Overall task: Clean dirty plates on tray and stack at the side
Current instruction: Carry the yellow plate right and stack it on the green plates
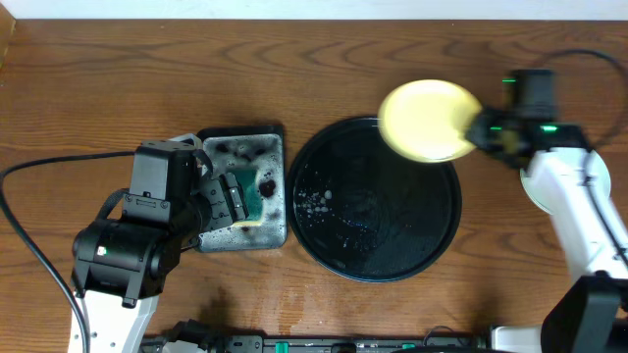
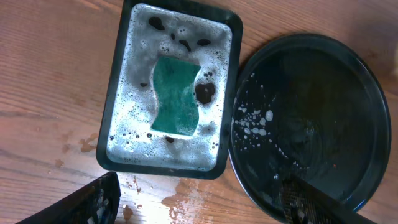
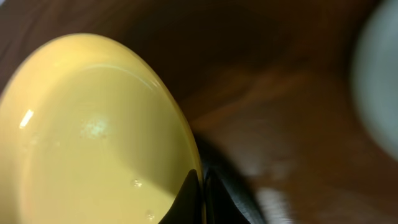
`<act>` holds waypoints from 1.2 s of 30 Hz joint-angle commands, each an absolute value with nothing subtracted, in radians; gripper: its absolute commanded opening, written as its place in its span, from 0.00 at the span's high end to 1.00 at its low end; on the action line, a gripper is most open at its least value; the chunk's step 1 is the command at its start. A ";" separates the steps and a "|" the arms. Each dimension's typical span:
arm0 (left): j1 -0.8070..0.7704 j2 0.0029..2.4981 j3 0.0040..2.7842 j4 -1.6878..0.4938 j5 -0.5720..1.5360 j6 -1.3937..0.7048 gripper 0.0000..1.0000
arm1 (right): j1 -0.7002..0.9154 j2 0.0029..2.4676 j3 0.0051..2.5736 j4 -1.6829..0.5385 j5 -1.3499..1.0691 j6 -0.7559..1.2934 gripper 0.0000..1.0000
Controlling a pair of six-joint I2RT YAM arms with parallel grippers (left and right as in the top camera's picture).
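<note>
One pale yellow plate (image 1: 424,118) is in sight, raised off the counter (image 1: 98,88) and tipped on a slant, its hollow face shining wet in the right wrist view. It hangs over the far right rim of the one round tray (image 1: 324,245), partly above the tray and partly above bare wood. The right fingers (image 1: 479,129) are pinched together on the plate's rim at its right side, and nothing else holds it up. The round tray lies flat on the counter; its black floor is wet, with a scatter of white foam flecks towards its left side.

Just left of it, almost touching rim to rim, is one smaller rectangular tray (image 1: 277,147) filled with white suds. One green sponge (image 2: 177,96) lies flat in the middle of the suds. The left fingers (image 1: 230,199) hover above this tray, spread wide and holding nothing, and the left arm's body covers the tray's left edge from overhead. Small wet patches mark the wood along the rectangular tray's near side. One black cable (image 1: 39,211) loops across the counter at the far left. At the right edge of the right wrist view there is a pale blur too soft to identify.
</note>
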State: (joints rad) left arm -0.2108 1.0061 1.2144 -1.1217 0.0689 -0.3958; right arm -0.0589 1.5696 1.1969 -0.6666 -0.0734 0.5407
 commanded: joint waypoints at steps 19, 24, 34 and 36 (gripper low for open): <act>-0.207 1.007 1.235 -1.125 0.067 -0.397 0.17 | -0.660 1.705 1.180 -0.747 0.083 0.488 0.99; -0.207 1.007 1.235 -1.125 0.067 -0.397 0.17 | -0.657 1.697 1.187 -0.694 -0.008 0.345 0.60; -0.207 1.007 1.235 -1.125 0.067 -0.397 0.17 | -0.590 1.379 1.197 -0.671 -0.566 0.317 0.41; -0.207 1.007 1.235 -1.126 0.067 -0.397 0.17 | -0.548 1.288 1.197 -0.700 -0.508 0.317 0.40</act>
State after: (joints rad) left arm -0.2108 1.0061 1.2144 -1.1217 0.0689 -0.3958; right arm -0.6067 1.4261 1.1828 -0.6739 -0.4068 0.3401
